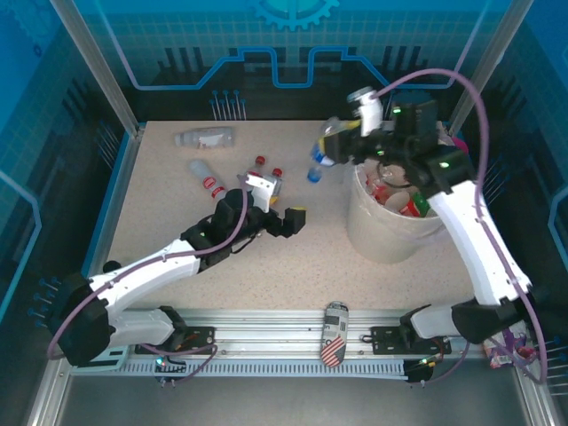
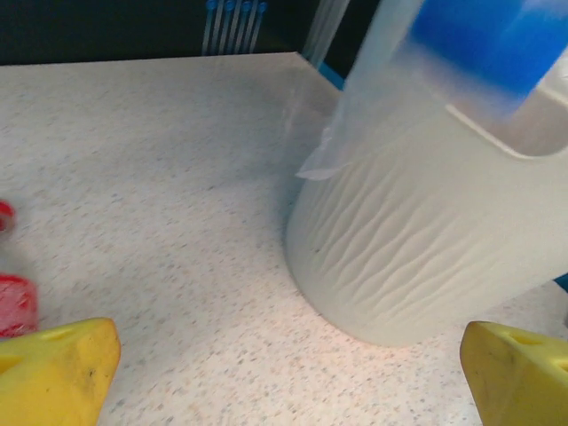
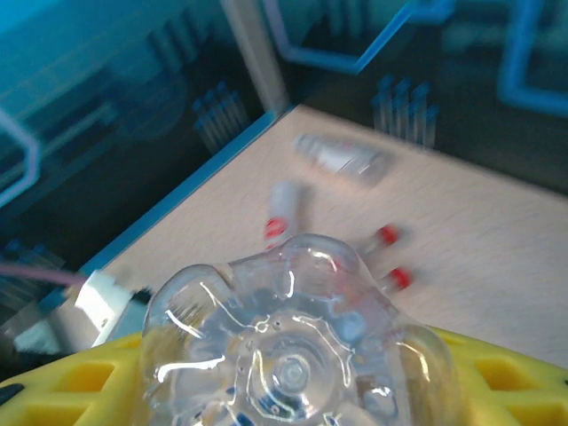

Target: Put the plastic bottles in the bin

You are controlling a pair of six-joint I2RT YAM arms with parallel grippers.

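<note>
Off-topic stuff I can see from overhead: a flag-patterned can point(image 1: 334, 334) lying across the metal rail point(image 1: 266, 321) at bottom center of the frame. There's a speckled beige tabletop point(image 1: 160, 195) through the middle, and a blue backdrop point(image 1: 177, 35) with a gear graphic along the top.

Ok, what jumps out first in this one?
The right claw grips a blue-labelled bottle raised beside the rim of the bin, which already holds other bottles. Mid-table the left claw stands wide open near red-capped bottles, and a flag-patterned can lies on the near rail.
</note>
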